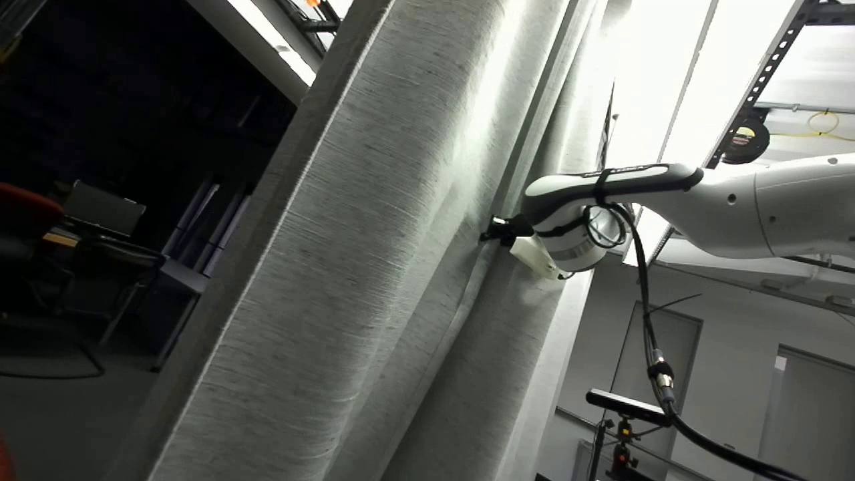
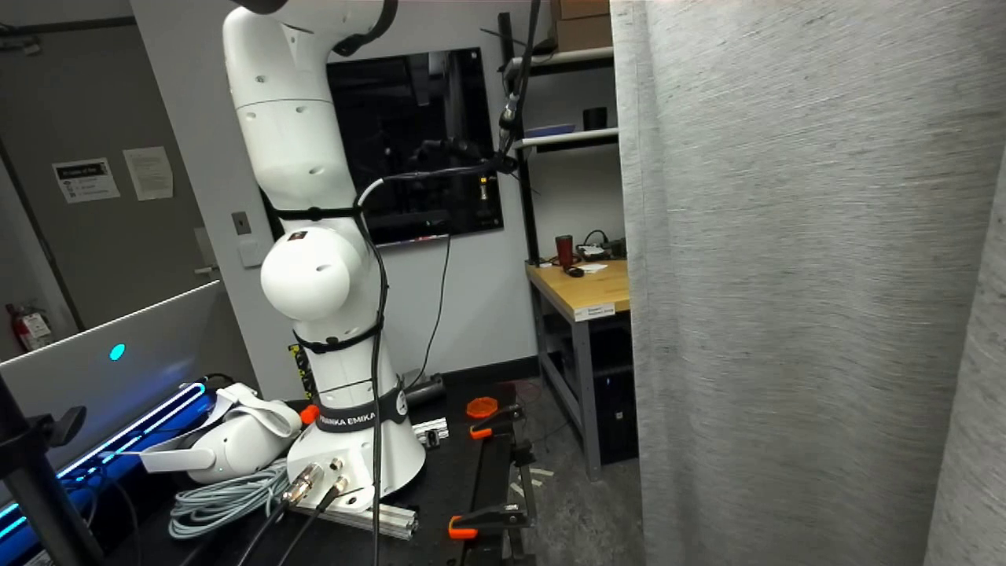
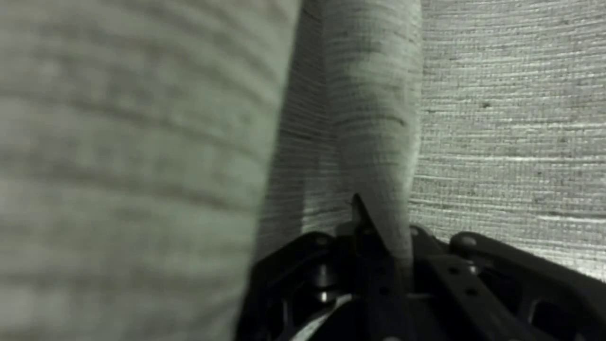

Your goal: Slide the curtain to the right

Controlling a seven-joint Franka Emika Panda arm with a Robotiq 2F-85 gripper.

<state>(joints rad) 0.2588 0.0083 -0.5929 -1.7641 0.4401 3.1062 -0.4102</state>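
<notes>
One gripper (image 1: 493, 230) is holding a narrow fold of the curtain (image 1: 361, 234), its fingers (image 3: 378, 279) standing pressed together with the grey-white fabric caught between them. In the wrist view, the fold is running from the fingers up toward twelve o'clock, while a blurred stretch of the cloth is filling nine o'clock. In an exterior view, the curtain is slanting from one o'clock to seven o'clock, and the robot arm (image 1: 721, 207) is occupying three o'clock, its gripper meeting the fabric near the centre. In an exterior view, the curtain is hanging at three o'clock and the arm is standing at nine, with a white headset (image 2: 244, 444) lying at eight. A red cup (image 2: 564, 251) is standing on a table (image 2: 581, 292) showing between arm and curtain.
</notes>
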